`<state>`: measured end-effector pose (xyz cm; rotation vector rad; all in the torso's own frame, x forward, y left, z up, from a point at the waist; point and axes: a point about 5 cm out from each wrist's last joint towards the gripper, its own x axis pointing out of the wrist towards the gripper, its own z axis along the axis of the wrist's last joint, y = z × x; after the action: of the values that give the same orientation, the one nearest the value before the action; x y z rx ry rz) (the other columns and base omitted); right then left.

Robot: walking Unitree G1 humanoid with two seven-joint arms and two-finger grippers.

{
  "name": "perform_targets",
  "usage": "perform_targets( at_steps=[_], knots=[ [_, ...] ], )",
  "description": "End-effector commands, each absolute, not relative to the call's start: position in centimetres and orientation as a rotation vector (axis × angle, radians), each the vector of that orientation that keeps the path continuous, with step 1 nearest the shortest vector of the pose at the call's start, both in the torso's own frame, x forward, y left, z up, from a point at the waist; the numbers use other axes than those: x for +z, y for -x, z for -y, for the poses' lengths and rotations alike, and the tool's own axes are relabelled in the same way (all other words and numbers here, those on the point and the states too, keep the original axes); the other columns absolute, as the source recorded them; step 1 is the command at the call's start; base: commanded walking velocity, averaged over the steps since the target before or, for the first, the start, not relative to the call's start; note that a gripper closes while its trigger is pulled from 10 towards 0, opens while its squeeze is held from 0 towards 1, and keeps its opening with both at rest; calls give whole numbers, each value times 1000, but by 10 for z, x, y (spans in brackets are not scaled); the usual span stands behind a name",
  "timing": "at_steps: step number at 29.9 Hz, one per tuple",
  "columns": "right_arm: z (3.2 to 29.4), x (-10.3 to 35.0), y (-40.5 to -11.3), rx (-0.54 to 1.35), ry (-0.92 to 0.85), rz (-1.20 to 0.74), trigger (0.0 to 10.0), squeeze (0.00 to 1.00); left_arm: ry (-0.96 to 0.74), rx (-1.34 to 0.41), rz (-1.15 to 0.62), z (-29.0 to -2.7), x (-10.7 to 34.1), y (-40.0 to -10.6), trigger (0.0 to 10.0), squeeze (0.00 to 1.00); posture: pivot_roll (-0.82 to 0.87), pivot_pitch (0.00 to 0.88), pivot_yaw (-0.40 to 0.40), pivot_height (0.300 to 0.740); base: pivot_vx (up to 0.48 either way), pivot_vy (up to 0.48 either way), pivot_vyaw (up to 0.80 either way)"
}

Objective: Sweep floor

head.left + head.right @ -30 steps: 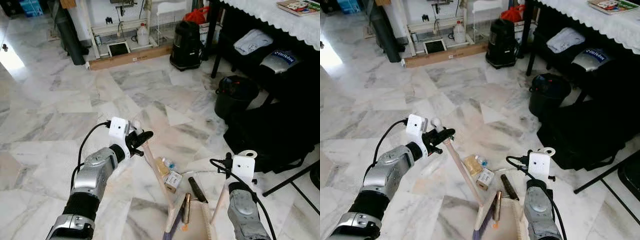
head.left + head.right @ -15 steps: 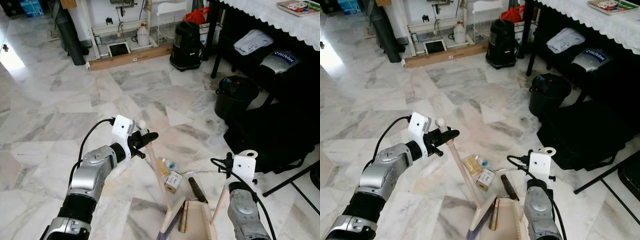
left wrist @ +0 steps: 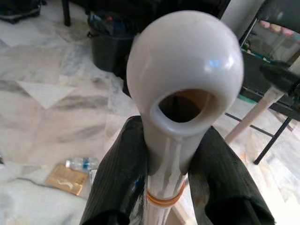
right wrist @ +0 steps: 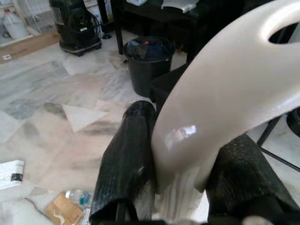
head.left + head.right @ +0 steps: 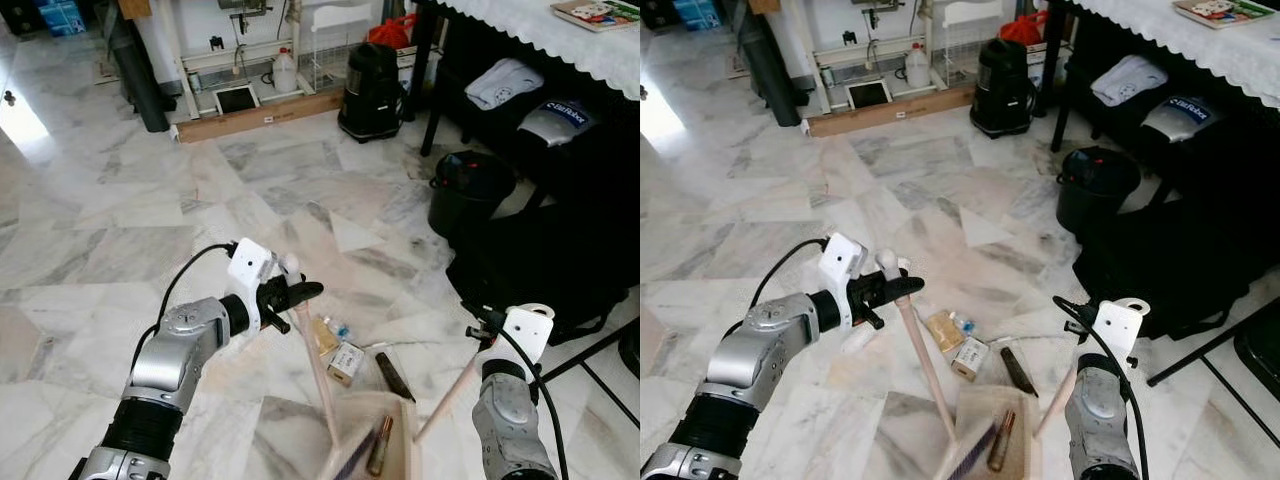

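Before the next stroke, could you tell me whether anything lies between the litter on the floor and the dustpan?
Nothing visible does. The brown packet, small box and dark stick lie right beside the dustpan, with only bare marble floor in between; the broom stands alongside.

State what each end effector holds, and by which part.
The left end effector grips the broom just below its knobbed handle top; the right end effector grips the dustpan handle near its upper end.

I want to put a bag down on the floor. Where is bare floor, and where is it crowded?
Bare marble floor lies left of the broom, toward the plank, and between the plank and the bin. It is crowded around the dustpan: the wrapper, box and dark stick lie there. The black bag fills the right.
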<state>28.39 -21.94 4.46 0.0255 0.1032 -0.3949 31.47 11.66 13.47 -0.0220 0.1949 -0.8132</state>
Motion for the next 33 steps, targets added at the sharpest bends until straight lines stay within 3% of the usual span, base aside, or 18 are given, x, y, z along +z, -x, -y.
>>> perform_targets(
  at_steps=[1,24,33],
  knots=[
    [218,66,-295,-379,-40,-5,10000,0,4,-772,-152,-121,143,-318,10000,0,-13,98,37,740,0,0,0],
    [222,105,-296,-371,-106,166,10000,0,177,-553,208,-145,211,-329,10000,0,-12,81,32,740,0,0,0],
    [223,113,-297,-377,-142,191,10000,0,91,-215,379,-172,227,-332,10000,0,-15,57,23,740,0,0,0]
  ],
)
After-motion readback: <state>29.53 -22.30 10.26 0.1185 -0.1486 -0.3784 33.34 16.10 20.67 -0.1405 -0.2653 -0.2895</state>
